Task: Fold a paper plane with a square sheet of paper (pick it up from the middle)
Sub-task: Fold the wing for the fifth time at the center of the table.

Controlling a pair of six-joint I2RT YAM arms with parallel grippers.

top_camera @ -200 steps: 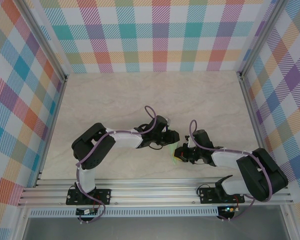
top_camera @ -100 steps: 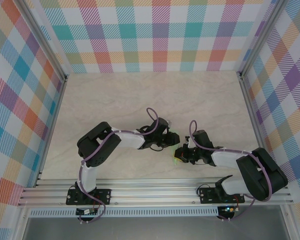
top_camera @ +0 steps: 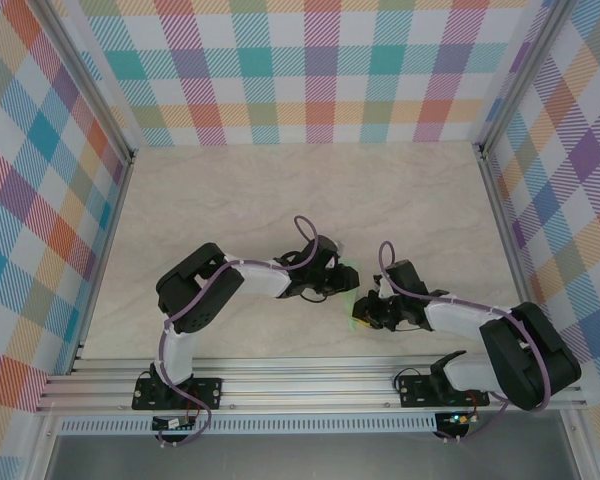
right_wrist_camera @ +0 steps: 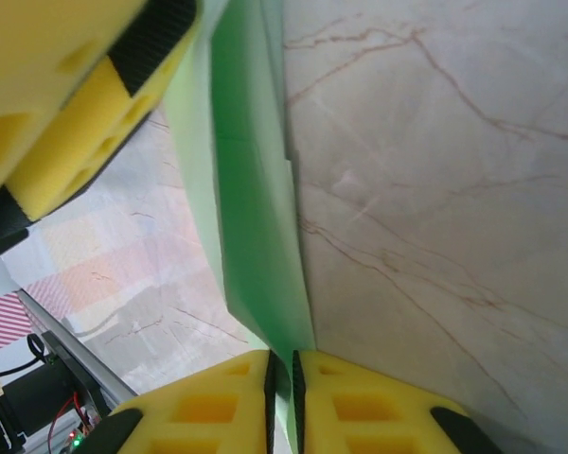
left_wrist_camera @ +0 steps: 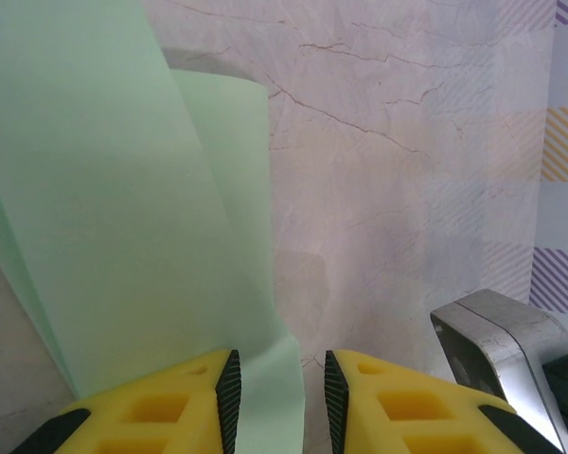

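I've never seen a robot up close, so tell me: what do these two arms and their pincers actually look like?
The left arm and right arm each have bulky black joints, a white tubular forearm and a purple cable looping alongside. The left gripper and right gripper each carry two chunky yellow fingers with hollow cut-outs and black inner pads.

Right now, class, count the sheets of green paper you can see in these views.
1. The sheet of paper curls up between the arms: right tool slightly open around one edge, left tool open around another. More could hide beneath the arms.
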